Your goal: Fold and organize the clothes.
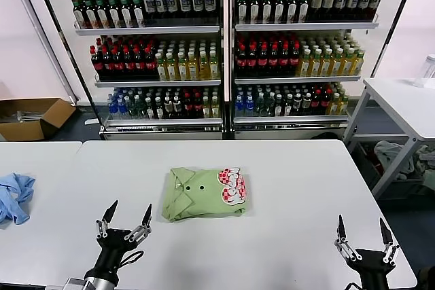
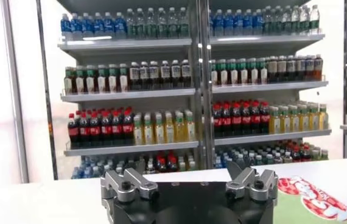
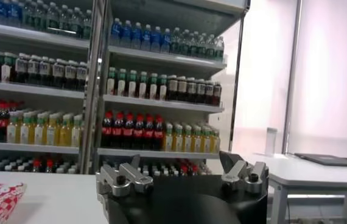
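While both grippers hung low in the frame with fingers spread and empty, the left gripper at lower left and the right gripper at lower right, the folded green shirt lay at center, apart from both. It rested on the white table. A blue cloth sat at far left. Shelves of bottles filled the top.

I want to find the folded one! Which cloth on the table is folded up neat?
The light green polo shirt in the middle, checkered patch showing. The blue cloth at the left edge lies crumpled.
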